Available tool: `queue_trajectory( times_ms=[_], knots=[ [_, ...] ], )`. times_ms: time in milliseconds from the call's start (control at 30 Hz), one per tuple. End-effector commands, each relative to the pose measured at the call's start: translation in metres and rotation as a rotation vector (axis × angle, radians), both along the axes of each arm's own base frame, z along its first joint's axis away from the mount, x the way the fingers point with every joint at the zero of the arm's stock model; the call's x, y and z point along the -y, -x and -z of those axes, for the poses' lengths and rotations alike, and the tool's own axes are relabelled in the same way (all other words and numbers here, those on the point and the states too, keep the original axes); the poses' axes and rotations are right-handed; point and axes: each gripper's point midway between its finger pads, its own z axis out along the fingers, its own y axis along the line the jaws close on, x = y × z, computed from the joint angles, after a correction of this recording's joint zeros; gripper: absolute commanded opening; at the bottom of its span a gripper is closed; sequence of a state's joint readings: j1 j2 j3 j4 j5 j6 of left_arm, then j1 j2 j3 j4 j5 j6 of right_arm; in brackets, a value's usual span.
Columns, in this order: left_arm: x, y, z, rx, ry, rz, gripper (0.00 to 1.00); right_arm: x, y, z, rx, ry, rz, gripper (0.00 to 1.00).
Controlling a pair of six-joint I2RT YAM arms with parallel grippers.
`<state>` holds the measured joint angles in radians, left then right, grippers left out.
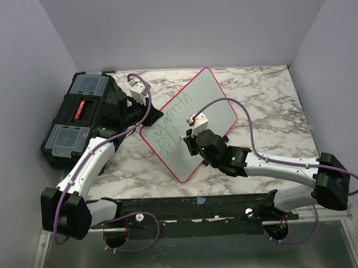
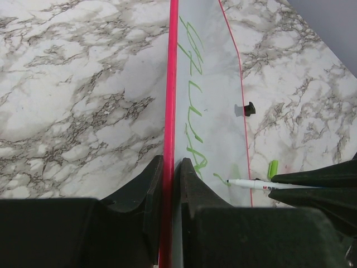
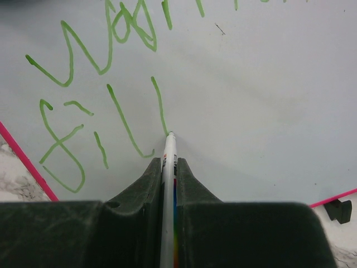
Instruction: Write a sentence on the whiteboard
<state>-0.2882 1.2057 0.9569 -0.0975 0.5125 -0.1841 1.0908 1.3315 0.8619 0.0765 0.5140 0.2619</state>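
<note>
From above, the whiteboard (image 1: 210, 103) lies slantwise mid-table (image 1: 266, 107), one corner close to the back wall. The sentence (image 1: 173, 125) runs in green along its left half, but the right arm covers the end of the second line. The right wrist view fills that in. The right gripper (image 3: 169, 164) is clenched on a white marker (image 3: 168, 162), whose tip touches the board at the foot of the second "l" of "fill", under "warmth". The left wrist view shows the left gripper (image 2: 169, 167) clamped on the pink rim (image 2: 172, 84), one finger on each side. Only this view shows a green cap (image 2: 272, 168) on the marble, just past the far rim beside the marker. A small black piece (image 2: 249, 108) sits at that rim too. A black toolbox (image 1: 78, 114) stands at the back left, to the left of the left gripper. Grey walls close in on three sides. Bare marble shows to the right of the board and in front of it.
</note>
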Motion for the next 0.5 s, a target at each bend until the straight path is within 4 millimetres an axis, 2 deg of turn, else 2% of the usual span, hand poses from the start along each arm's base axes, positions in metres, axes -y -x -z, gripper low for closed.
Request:
queue_trajectory(
  times_ms=[0, 200, 467],
  knots=[
    [-0.003, 0.001, -0.006, 0.073, -0.040, 0.010, 0.00, -0.003, -0.009, -0.009, 0.023, 0.002, 0.020, 0.01],
    [-0.003, 0.001, -0.006, 0.078, -0.039, 0.011, 0.00, -0.001, -0.010, -0.028, 0.049, -0.019, 0.024, 0.01],
    [-0.003, 0.004, -0.009, 0.084, -0.034, 0.013, 0.00, -0.001, -0.015, -0.069, 0.096, -0.088, 0.015, 0.01]
  ],
)
